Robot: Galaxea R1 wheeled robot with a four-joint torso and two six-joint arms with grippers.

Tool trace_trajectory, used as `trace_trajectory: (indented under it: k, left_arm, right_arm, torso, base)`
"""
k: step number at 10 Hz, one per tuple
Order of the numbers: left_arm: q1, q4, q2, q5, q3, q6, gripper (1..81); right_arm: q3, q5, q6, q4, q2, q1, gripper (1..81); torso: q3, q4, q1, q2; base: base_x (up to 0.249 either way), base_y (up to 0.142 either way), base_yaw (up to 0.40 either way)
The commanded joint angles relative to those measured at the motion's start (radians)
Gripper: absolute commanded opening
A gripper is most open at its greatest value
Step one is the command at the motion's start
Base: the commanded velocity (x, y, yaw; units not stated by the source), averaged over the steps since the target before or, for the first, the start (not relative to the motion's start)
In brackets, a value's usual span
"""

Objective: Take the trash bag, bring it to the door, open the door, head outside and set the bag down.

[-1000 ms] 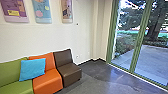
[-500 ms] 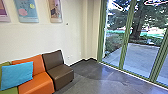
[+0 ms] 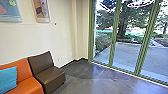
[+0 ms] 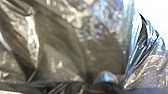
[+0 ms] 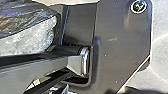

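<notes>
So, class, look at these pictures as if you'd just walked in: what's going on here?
A robot is indoors, and it appears to be carrying a trash bag: the dark, shiny plastic is very close to its left wrist camera, though the grip itself can't be made out. Ahead are tall glass panels in green frames, with paved ground outside. A brown seat and an orange seat with a blue cushion stand by the wall. The bag isn't outside yet.
</notes>
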Motion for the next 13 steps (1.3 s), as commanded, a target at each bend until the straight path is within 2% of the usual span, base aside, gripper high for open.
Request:
trace_trajectory:
  k: [1, 13]
  left_arm:
    - [-0.06, 0.002, -0.001, 0.082, 0.001, 0.01, 1.0]
    - [-0.06, 0.002, -0.001, 0.08, 0.001, 0.01, 1.0]
  right_arm:
    - [0.002, -0.062, -0.002, -0.006, 0.002, 0.054, 81.1]
    - [-0.001, -0.062, -0.002, -0.004, 0.002, 0.054, 81.1]
  torso:
    - [0.0, 0.0, 0.0, 0.0]
    - [0.0, 0.0, 0.0, 0.0]
  base:
    - [0.0, 0.0, -0.32]
    - [0.0, 0.0, -0.322]
